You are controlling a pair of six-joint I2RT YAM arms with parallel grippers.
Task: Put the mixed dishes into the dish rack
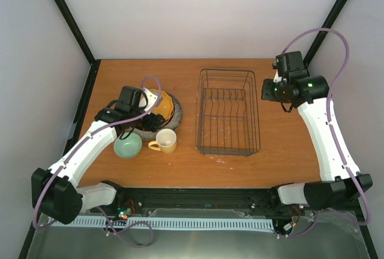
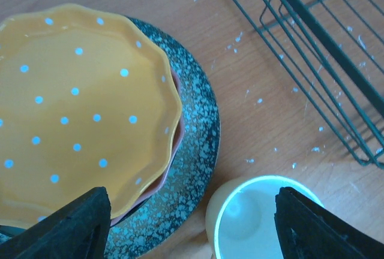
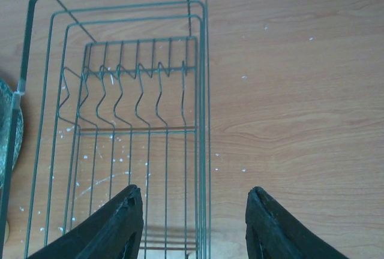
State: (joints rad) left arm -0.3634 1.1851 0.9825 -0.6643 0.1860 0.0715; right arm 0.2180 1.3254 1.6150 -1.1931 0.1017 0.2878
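An orange white-dotted scalloped plate (image 2: 78, 103) (image 1: 163, 107) tops a stack; under it show the edge of a dark-rimmed plate (image 2: 175, 128) and the large grey speckled plate (image 2: 193, 151) (image 1: 175, 121). A yellow mug (image 2: 264, 220) (image 1: 166, 141) stands upright just in front of the stack, beside a pale green bowl (image 1: 128, 145). My left gripper (image 2: 192, 205) (image 1: 149, 103) hovers open above the stack's near edge and the mug, holding nothing. The black wire dish rack (image 1: 228, 114) (image 3: 120, 121) has no dishes in it. My right gripper (image 3: 195, 196) (image 1: 268, 89) is open above the rack's right wall.
The orange-brown table (image 1: 288, 151) is flecked with white specks around the rack. Black frame posts (image 1: 69, 16) and pale walls close in the back and sides. A black rail (image 1: 198, 198) with the arm bases runs along the near edge.
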